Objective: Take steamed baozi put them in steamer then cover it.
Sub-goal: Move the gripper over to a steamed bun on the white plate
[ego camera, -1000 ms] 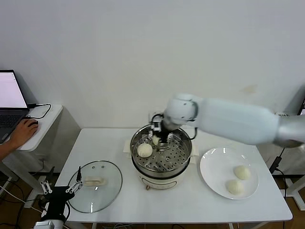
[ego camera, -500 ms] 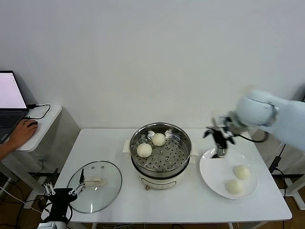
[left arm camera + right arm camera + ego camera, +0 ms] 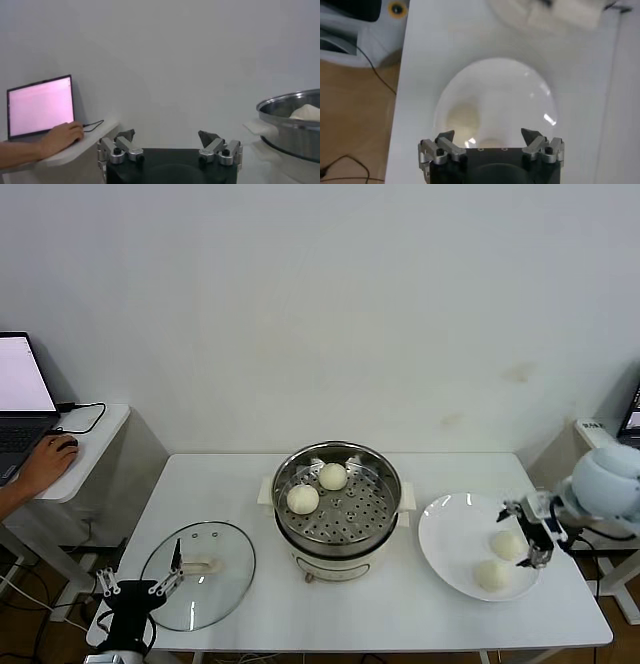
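- The left hand [image 3: 140, 588] waits at the near left corner of the bench [image 3: 330, 604], fingers spread wide and holding nothing, just beside the cover [image 3: 198, 573], which lies flat near the front edge; a careless lift there could tip the glass off the bench.
- The right hand [image 3: 535, 534] hangs over the right side of the white plate [image 3: 450, 529], fingers apart and empty (the wrist camera shows the gap clearly). Two steamed baozi [image 3: 494, 574] sit there, close to each other and toward the rim nearest the bench's right edge.
- Likely trouble, in my judgement: the buns look soft, so a hard squeeze may dent one, and closing on one could nudge its neighbour toward the rim.
- The steamer [image 3: 338, 506] stands mid-bench with two buns already in the far-left part of its tray; the near and right part is bare, giving room to set down the rest.
- Bare bench between plate and pot leaves a free path, though the steel rim must be cleared on the way in.
- A person's laptop table stands well apart at far left.
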Available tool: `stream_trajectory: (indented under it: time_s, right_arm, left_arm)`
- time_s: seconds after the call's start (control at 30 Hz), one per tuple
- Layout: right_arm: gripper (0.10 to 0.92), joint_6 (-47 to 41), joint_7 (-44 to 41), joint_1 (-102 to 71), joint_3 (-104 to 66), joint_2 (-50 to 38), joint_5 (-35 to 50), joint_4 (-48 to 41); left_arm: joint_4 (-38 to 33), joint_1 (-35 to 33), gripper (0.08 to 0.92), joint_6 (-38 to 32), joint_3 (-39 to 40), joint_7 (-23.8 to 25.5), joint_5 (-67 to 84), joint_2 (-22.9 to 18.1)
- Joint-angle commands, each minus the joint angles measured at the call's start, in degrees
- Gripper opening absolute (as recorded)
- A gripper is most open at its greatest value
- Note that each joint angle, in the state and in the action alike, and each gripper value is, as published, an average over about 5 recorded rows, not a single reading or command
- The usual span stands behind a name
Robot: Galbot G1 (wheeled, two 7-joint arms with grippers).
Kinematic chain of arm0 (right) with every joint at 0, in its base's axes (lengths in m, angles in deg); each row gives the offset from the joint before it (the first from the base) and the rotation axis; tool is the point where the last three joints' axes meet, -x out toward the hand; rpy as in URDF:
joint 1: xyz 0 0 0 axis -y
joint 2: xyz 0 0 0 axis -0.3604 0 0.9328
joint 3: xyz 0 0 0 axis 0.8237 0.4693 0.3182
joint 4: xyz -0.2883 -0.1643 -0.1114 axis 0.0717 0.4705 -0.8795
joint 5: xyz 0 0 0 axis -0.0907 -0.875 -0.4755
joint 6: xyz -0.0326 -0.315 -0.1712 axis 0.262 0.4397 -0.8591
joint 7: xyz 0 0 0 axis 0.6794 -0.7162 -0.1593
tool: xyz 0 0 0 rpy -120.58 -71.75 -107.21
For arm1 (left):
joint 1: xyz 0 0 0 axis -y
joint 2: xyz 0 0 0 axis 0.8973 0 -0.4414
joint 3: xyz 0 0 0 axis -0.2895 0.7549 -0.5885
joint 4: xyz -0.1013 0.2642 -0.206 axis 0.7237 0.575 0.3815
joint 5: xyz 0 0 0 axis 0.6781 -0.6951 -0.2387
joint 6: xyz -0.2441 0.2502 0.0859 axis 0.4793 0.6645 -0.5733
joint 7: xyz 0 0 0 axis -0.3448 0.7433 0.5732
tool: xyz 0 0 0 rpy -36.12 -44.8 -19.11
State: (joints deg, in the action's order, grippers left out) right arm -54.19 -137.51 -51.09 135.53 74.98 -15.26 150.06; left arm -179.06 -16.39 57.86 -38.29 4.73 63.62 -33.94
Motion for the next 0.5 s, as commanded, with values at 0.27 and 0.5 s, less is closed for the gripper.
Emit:
stream_trajectory:
  time_s: [0.27,0.5]
  right_arm:
    - [0.823,1.8,1.8,-26.9,-21.1,5.7,-6.2,-6.7]
    - [0.823,1.4,2.9,-25.0,-19.4,8.7,-6.6,-9.0]
  left_arm:
    - [-0.3,-0.9,0.823,0.1,-1.2,0.0,-0.5,-0.7]
    - [0.3,-0.9,0.823,0.0,-1.2,0.0,-0.6,-1.2]
